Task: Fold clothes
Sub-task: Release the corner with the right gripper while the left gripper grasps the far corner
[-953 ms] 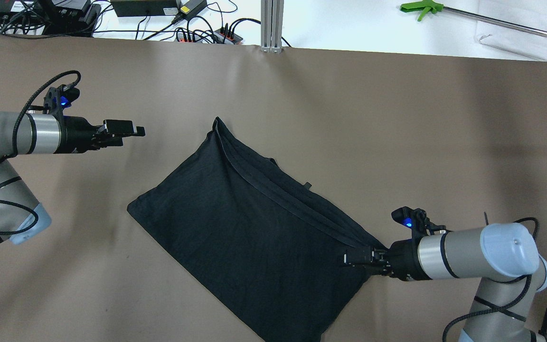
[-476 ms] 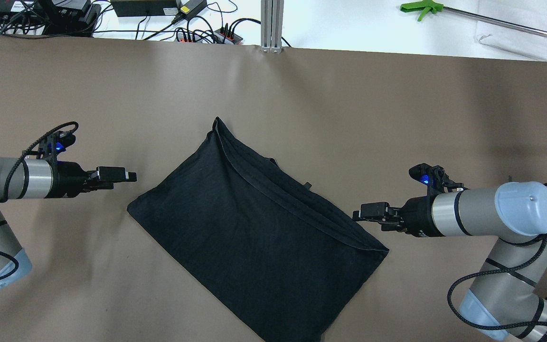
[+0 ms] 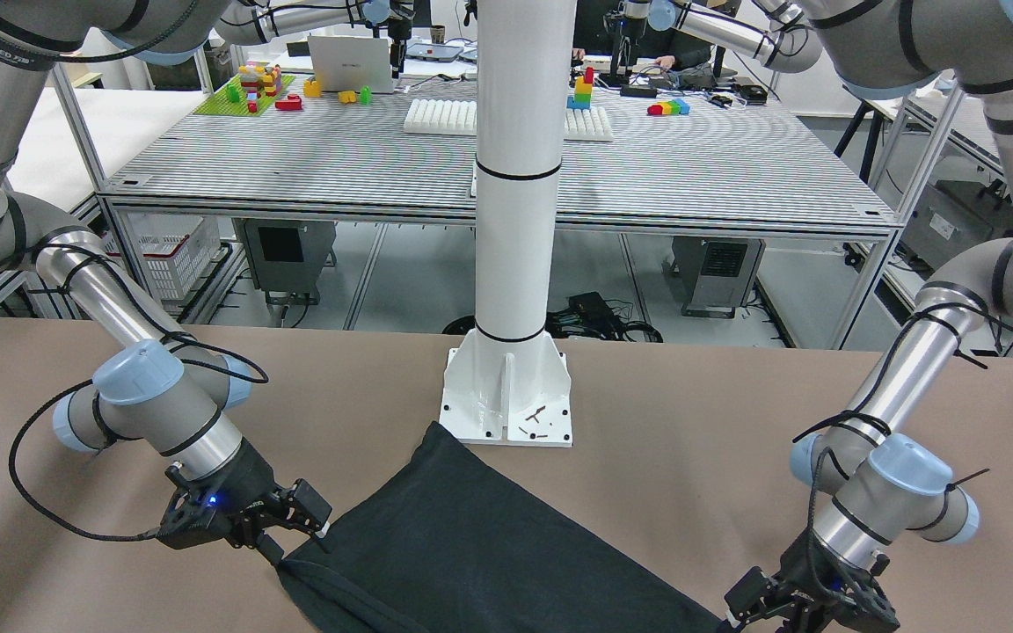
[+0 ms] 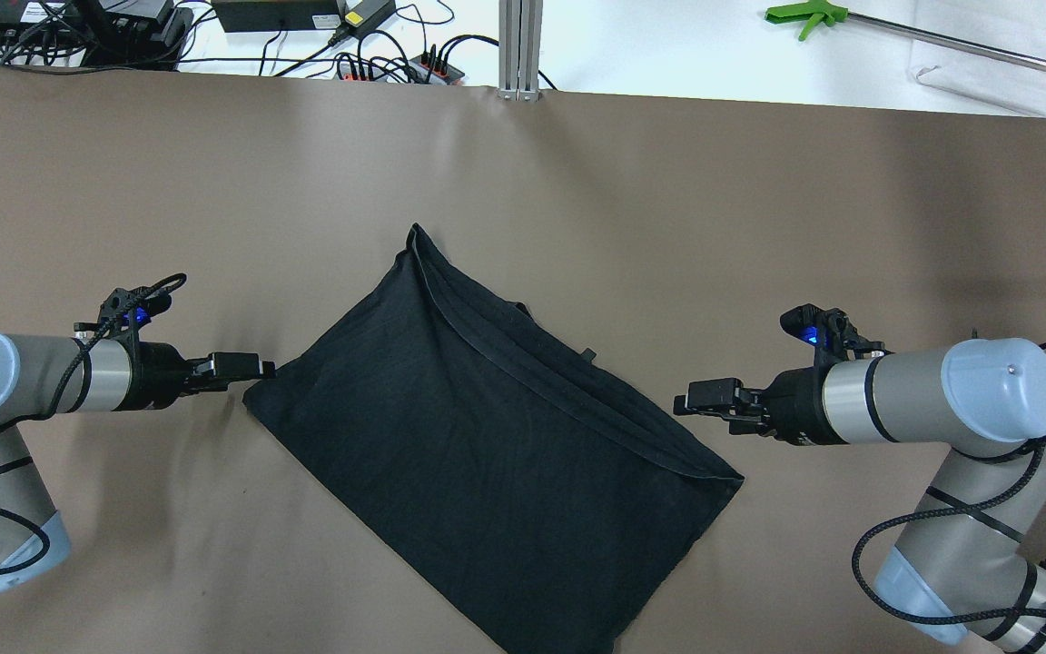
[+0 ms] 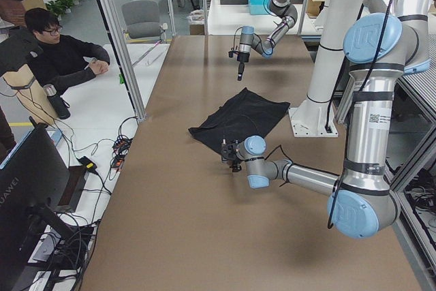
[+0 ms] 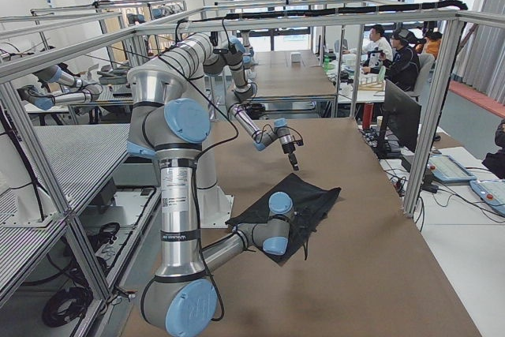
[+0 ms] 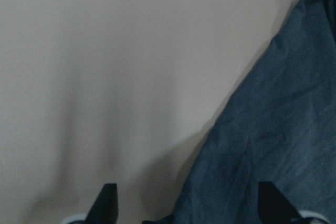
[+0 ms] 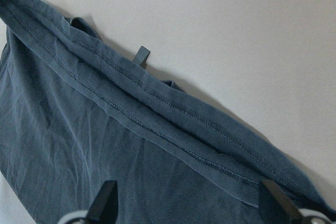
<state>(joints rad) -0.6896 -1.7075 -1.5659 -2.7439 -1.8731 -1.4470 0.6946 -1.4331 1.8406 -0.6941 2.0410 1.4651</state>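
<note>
There is one white pole [image 3: 520,176], and its base plate [image 3: 506,400] stands bolted at the robot's edge of the brown counter [image 4: 759,227]. Just beside that plate is one corner of the single black cloth [image 4: 487,454]. The cloth lies flat and diagonal across the middle of the counter, with a doubled hem band running along its far right side. Two small tabs stick out past that hem.

There are two arms and two tools, one at each side corner of the cloth. The left tool [image 4: 255,368] comes in low from the counter's left end, with its tip right at the cloth's left corner. Its wrist camera shows both fingers [image 7: 107,203] spread wide. The cloth's edge runs in between them and nothing is pinched. The right tool [image 4: 688,398] comes in from the right end and hangs just past the hem, close to the cloth's right corner. Its fingers [image 8: 105,203] are also spread wide over the stitched band and hold nothing.

The cloth's fourth corner points toward the far edge of the counter. Beyond that edge are one aluminium post [image 4: 520,45], a tangle of cables [image 4: 378,54] and one green-handled grabber [image 4: 809,14].
</note>
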